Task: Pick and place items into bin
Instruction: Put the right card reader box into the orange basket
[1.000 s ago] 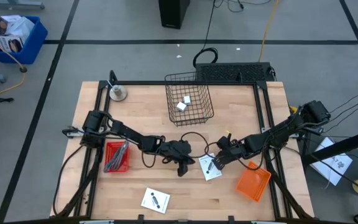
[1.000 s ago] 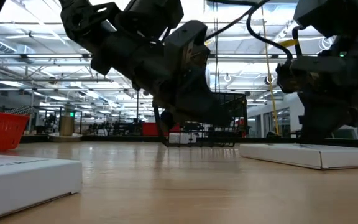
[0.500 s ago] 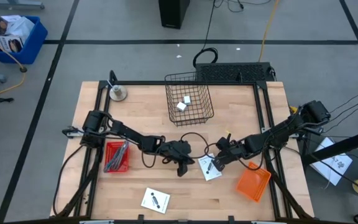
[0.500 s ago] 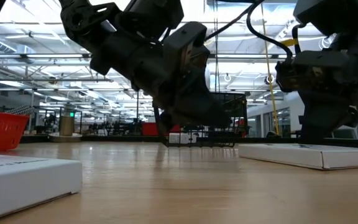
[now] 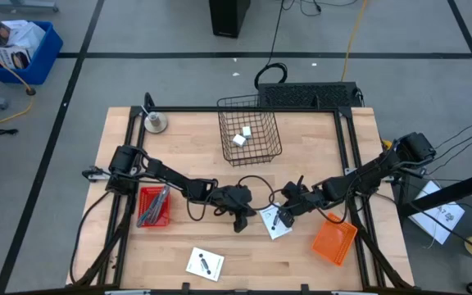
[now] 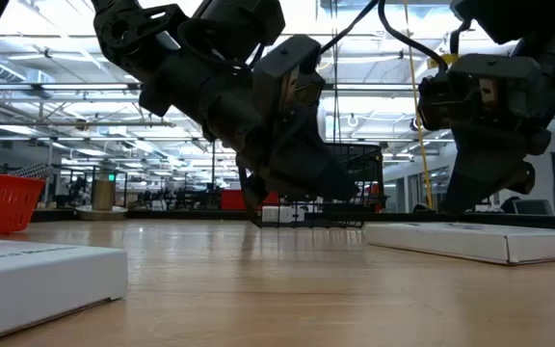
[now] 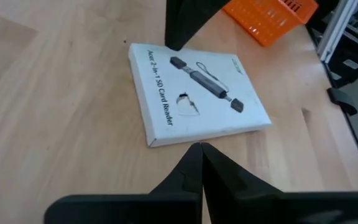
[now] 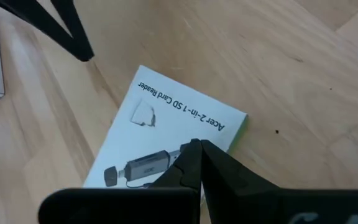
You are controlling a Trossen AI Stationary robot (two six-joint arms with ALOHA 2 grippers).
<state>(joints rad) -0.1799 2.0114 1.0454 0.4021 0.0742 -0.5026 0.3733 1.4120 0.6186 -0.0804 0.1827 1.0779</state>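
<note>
Box: flat white card reader box (image 5: 277,221), black lettering and a pictured black reader, lying between my two claws.
Left claw (image 5: 241,224): fingers pressed together, empty, just beside the box.
Right claw (image 5: 284,215): closed, empty, over the box.
Surface: pale wood table (image 5: 187,156).
Room: wire basket (image 5: 250,131) beyond my claws; grey floor.

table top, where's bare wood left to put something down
Bare wood lies between the metal disc and black wire basket, and between the front white card-reader box and orange bin. It is crowded mid-table, where both shut tools meet at the second white box.
</note>
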